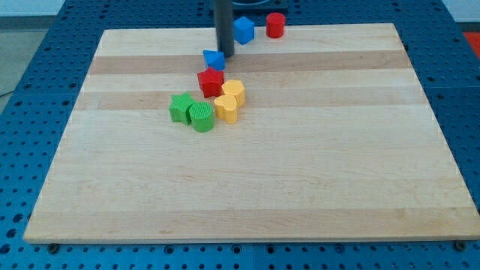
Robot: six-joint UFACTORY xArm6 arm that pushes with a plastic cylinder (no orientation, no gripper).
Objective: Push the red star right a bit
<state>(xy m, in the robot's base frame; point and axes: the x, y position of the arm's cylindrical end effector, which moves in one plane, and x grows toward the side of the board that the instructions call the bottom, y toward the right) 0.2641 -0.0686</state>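
Note:
The red star (211,81) lies on the wooden board (300,172), left of centre toward the view's top. A small blue triangular block (214,58) sits just above it, touching or nearly so. My rod comes down from the view's top and my tip (225,55) stands right beside that blue block, on its right side, above and slightly right of the red star. A yellow block (234,91) touches the red star's lower right, and a yellow heart (226,109) lies below it.
A green star-like block (181,107) and a green cylinder (201,117) lie lower left of the red star. A blue cube (243,30) and a red cylinder (275,25) sit at the board's top edge.

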